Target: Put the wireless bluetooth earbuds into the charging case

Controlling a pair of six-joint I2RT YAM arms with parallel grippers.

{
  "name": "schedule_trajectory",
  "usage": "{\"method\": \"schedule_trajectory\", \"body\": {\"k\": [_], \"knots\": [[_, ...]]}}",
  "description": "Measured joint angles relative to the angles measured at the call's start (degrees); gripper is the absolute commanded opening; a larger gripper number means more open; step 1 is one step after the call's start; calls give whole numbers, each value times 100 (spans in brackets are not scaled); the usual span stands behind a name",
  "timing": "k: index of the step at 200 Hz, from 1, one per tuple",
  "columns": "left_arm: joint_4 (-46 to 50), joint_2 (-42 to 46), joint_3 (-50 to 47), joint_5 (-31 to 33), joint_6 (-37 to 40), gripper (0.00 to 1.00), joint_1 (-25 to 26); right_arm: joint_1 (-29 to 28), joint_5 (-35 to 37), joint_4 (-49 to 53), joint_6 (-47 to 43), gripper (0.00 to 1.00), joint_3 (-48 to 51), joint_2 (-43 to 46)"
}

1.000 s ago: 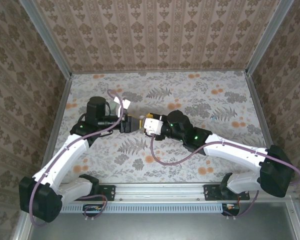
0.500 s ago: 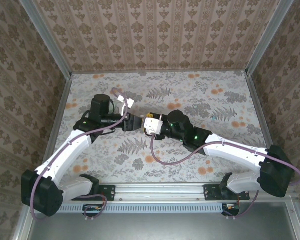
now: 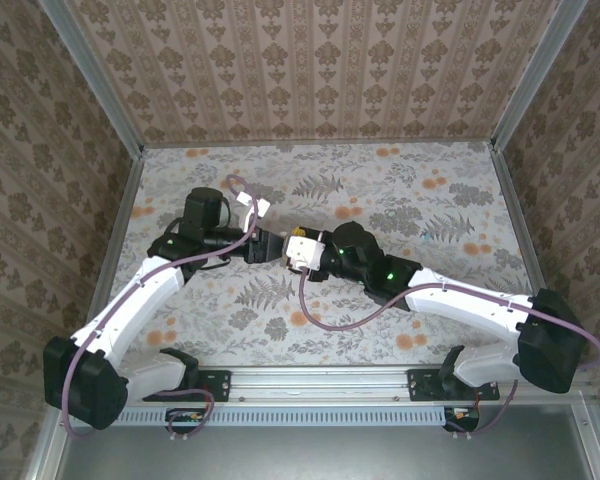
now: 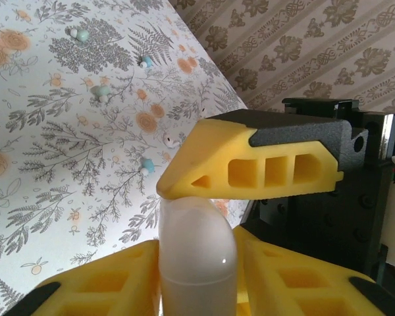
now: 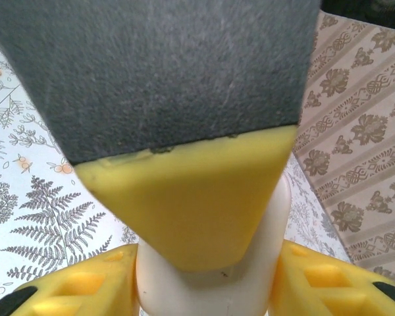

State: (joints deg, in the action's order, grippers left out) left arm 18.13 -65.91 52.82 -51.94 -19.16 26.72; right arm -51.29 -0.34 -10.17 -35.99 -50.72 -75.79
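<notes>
— Start with the big things. Where is everything?

— The flat table with the grey fern and orange flower print (image 3: 450, 190) fills the floor of the cell. Over its middle the two white-and-black arms reach toward each other. The left gripper (image 3: 267, 243) and right gripper (image 3: 298, 248) meet nose to nose.

— And between them?

— The smooth, whitish, pebble-shaped plastic charging case (image 4: 196, 257). In the left wrist view it sits snug between that gripper's two yellow fingers and touches both, so the left gripper is clamped on it. The right wrist view shows the right gripper's own yellow fingers pressing the case's flanks too. In each wrist view one finger of the other gripper lies across the top of the case.

— The earbuds?

— The tiny, stubby plastic earbuds (image 4: 100, 92) are mostly pale teal, with one whitish. They lie scattered on the table, well apart from the case, and none is inside it.

— So which step is this?

— I judge it to be opening the case, which looks closed and is gripped from both sides. The next move calls for one gripper to hold the body firm while the other eases the lid up. It should go gently, since the slick shell could squirt out. Only after that can an earbud be fetched.
</notes>
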Motion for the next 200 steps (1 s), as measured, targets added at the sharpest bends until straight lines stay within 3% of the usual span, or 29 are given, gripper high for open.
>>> {"method": "schedule_trajectory", "body": {"k": [80, 148, 200], "knots": [[315, -4, 63, 101, 249, 46, 37, -20, 42, 4, 2, 47, -2, -59], [367, -4, 70, 245, 302, 30, 33, -20, 101, 0, 20, 47, -2, -57], [424, -7, 74, 271, 341, 31, 26, -26, 90, 0, 42, 48, -2, -57]]}}
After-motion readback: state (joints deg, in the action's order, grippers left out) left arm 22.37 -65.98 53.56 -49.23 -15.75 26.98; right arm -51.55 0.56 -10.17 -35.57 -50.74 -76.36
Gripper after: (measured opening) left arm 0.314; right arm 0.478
